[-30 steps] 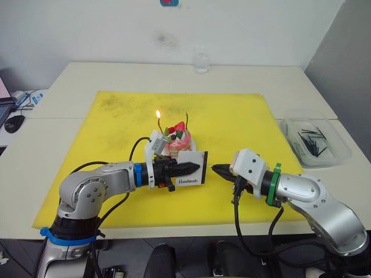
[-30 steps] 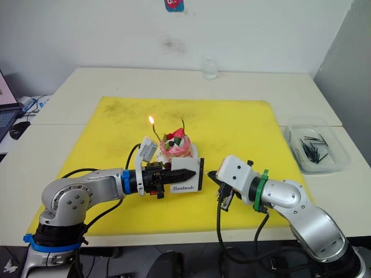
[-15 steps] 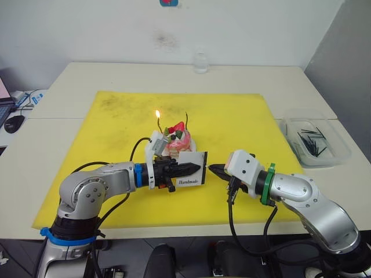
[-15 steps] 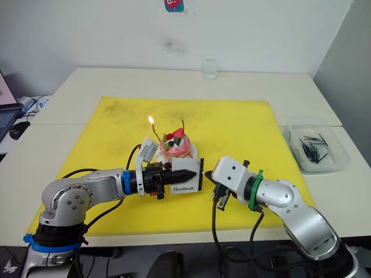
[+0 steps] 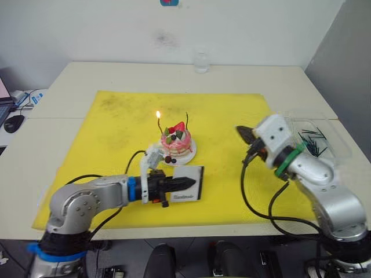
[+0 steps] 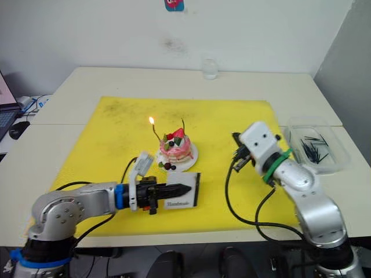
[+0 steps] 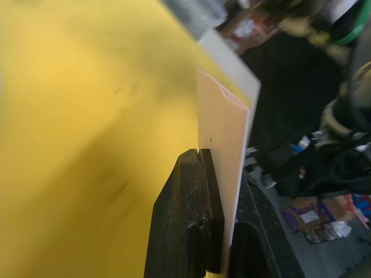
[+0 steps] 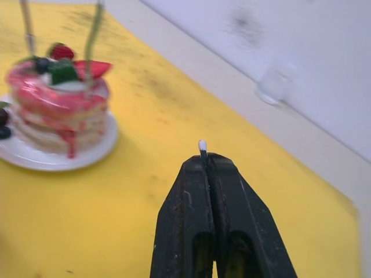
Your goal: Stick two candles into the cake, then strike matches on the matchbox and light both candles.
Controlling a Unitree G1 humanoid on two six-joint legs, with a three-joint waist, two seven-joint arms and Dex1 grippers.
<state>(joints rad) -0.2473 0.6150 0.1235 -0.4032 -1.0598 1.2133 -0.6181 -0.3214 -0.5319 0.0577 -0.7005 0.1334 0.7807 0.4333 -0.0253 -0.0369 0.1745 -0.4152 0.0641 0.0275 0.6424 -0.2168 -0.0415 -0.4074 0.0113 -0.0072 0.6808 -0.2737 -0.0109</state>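
Two candles point(image 6: 182, 124) stand in the cake point(image 6: 175, 149), one lit. Left tool point(image 6: 184, 189) grips the matchbox point(image 6: 184, 194); right tool point(image 8: 209, 157) pinches a match point(image 8: 202, 145).

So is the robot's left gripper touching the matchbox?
Touching. The left wrist view shows the left gripper with its fingers clamped on the matchbox edge.

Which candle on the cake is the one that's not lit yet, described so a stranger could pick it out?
Find the yellow mat and the small pink cake on its white plate. Two thin candles stand in it; the unlit candle is the one on the robot's right, by the strawberry, with a dark bare tip, while its neighbour carries a flame.
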